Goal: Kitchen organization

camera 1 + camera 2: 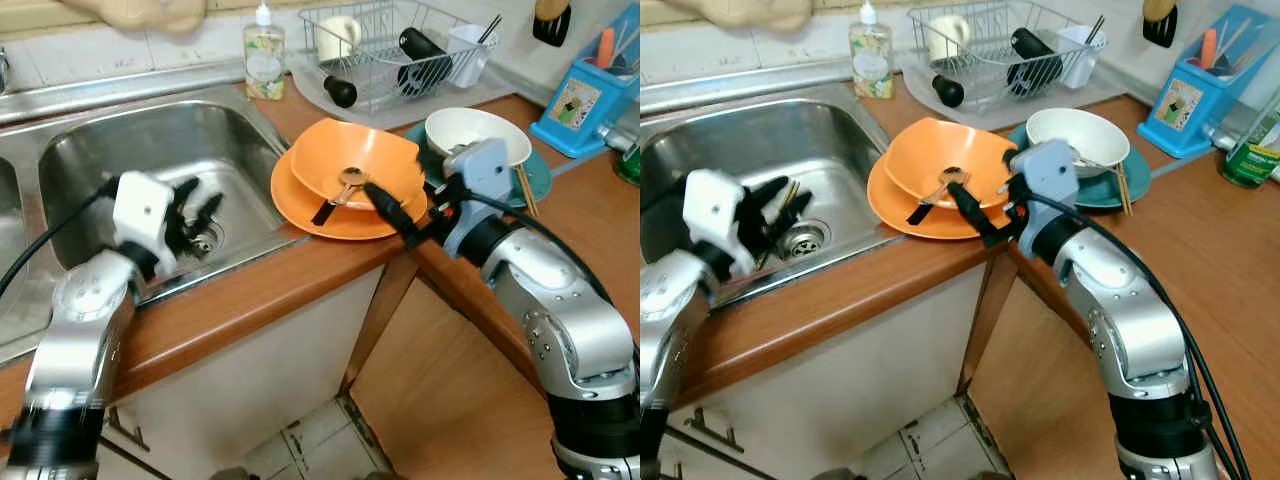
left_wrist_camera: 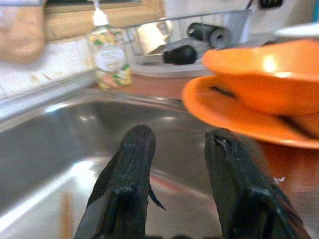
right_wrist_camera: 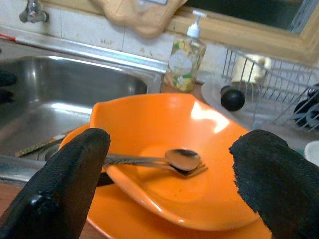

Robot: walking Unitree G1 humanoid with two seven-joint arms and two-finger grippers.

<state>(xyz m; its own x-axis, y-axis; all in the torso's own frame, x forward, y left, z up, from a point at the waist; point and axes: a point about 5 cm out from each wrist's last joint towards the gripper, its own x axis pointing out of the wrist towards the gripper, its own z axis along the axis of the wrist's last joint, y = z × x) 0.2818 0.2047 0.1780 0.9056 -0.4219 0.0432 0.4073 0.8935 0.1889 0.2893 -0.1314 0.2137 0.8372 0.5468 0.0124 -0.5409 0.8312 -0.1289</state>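
An orange bowl (image 1: pixel 375 160) sits on an orange plate (image 1: pixel 300 205) at the counter's corner, beside the sink (image 1: pixel 130 140). A spoon (image 3: pixel 183 158) and a fork lie together inside the bowl. My right gripper (image 3: pixel 172 149) is open at the bowl's near rim, one finger (image 1: pixel 390 212) stretched across the plate's edge, nothing held. Just behind it a white bowl (image 1: pixel 470 130) rests on a teal plate (image 1: pixel 535 180) with chopsticks (image 1: pixel 525 190). Over the sink basin near the drain, my left gripper (image 1: pixel 200 205) hangs open and empty.
A soap bottle (image 1: pixel 264 55) and a wire dish rack (image 1: pixel 390 50) with a mug and dark items stand behind the plates. At the far right are a blue utensil holder (image 1: pixel 585 105) and a green can (image 1: pixel 1250 155). A thin brown stick (image 1: pixel 790 195) lies by the drain.
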